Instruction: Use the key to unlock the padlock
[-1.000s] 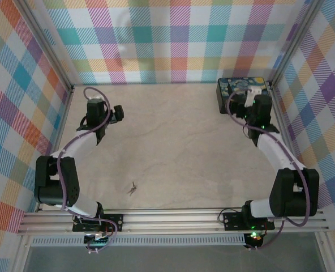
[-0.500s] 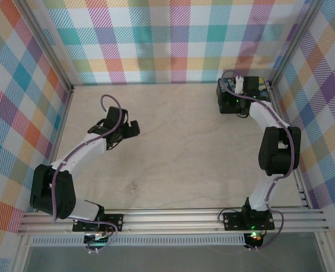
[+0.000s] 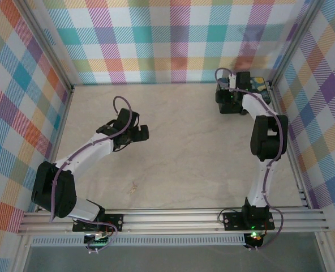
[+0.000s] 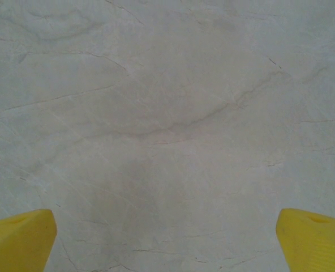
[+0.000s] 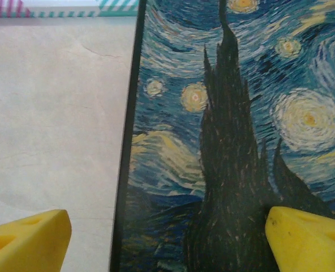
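Top view: left arm reaches from its base at lower left up toward the left-middle of the frame. The left gripper (image 4: 167,245) hangs over bare table (image 3: 190,164) with no object under it. Left wrist view: the two yellow fingertips (image 4: 17,241) sit in the bottom-left and bottom-right corners, so the jaws are wide apart with only pale, veined tabletop between them; nothing is held. The right arm stretches up the right side of the top view to the upper-right corner, where its wrist is over the black box (image 3: 227,105) with the blue swirling-night lid; the box stands on the table close to the plaid walls (image 3: 173,39). Right wrist view: right gripper (image 5: 167,238) is also spread wide. One yellow fingertip (image 5: 23,238) is at bottom left over the table just beside the box. The other fingertip (image 5: 309,238) is at bottom right over the painted lid. The box's dark left edge runs top to bottom between them. I cannot tell whether either tip touches a surface; nothing is gripped. Key (image 3: 134,185): a faint dark speck on the table at lower centre-left of the top view, near the left arm's base and well apart from both grippers and from the box. It is too small to make out shape or orientation.
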### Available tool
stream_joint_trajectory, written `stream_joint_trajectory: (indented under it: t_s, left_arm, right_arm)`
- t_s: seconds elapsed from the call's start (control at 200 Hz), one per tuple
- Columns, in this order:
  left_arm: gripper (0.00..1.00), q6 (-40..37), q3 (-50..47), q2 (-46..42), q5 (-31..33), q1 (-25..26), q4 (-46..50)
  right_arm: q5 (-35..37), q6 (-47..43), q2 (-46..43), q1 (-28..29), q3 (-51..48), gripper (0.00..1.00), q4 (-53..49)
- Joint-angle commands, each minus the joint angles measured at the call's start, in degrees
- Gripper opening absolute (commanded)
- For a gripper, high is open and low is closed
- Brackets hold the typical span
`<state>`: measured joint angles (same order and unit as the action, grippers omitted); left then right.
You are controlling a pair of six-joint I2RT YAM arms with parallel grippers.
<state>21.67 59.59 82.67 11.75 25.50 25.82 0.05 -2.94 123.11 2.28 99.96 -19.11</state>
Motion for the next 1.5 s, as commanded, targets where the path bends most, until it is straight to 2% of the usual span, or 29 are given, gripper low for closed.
stream_joint_trajectory:
  t_s: [0.0,0.06,0.245,0.41,0.655,0.825,0.905,0.995,1.185,1.345,1.495]
  left_arm:
    - [1.00,-0.9,2.0,0.4,1.7,0.3,1.4]
    - [1.00,-1.0,2.2,0.4,2.2,0.3,1.3]
    - [1.00,-1.3,2.9,-0.1,3.3,0.3,1.2]
    - [1.00,-1.4,2.8,-1.5,4.4,0.3,1.1]
    - [1.00,0.7,3.7,-2.8,5.1,0.3,3.8]
    - [1.00,3.5,2.8,-4.0,2.4,0.3,4.4]
    - [1.00,4.4,2.7,-4.3,0.5,0.3,4.7]
    - [1.00,5.3,2.7,-4.2,-1.8,0.3,5.9]
    - [0.99,7.8,0.7,-4.0,-7.7,0.3,8.3]
    - [0.97,9.6,-2.6,-5.5,-14.6,0.6,6.2]
    - [0.90,11.5,-4.6,-5.9,-17.0,2.3,11.0]
  right_arm:
    - [0.0,-2.2,0.2,1.7,-0.4,0.88,-5.3]
    - [-1.5,-4.3,-1.0,2.6,-2.7,0.87,-5.8]
    - [-5.1,-3.1,-5.1,5.4,-9.9,0.84,-7.9]
    - [-9.8,3.7,-10.0,8.0,-16.5,0.81,-7.6]
    - [-13.3,16.1,-17.5,20.2,-27.1,0.79,-4.0]
    - [-15.4,25.6,-21.1,29.9,-31.5,0.78,1.5]
    - [-15.6,27.9,-23.2,32.4,-31.8,0.79,3.0]
    - [-14.7,28.4,-26.2,32.6,-31.3,0.80,2.0]
    - [-9.5,23.9,-33.9,31.3,-29.9,0.82,-6.6]
    - [-8.7,23.5,-38.3,26.7,-35.7,0.80,-9.4]
    - [-8.1,22.9,-42.6,25.1,-41.0,0.79,-10.8]
